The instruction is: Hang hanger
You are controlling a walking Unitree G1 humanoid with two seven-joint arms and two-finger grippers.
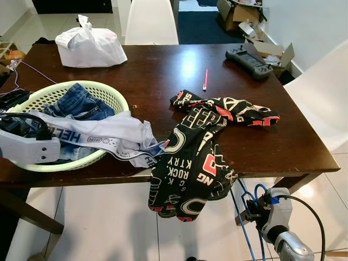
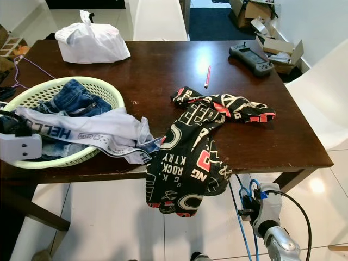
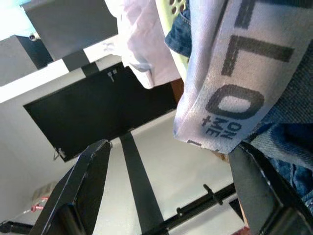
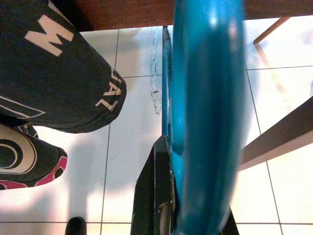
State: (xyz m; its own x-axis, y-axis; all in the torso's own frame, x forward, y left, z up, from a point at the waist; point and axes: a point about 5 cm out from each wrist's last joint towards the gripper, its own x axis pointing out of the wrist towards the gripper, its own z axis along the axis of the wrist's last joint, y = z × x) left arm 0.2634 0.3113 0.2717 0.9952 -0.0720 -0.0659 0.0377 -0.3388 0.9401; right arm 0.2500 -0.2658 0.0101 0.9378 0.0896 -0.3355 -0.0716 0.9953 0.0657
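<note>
Item: blue hanger (image 4: 205, 117), being held clamped in right tool (image 1: 255, 209), below surface's (image 1: 163, 70) front right corner. Left tool (image 3: 166, 181), fingers wide apart w/ nothing between, at basket (image 1: 111, 95). Hanging not yet done; no rail being seen.

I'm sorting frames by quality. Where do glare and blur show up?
Left eye view: ceiling light glares off the table. Right wrist view: the blue hanger held in the right tool is close and blurred. Left wrist view: basket cloth is soft, backlit.
</note>
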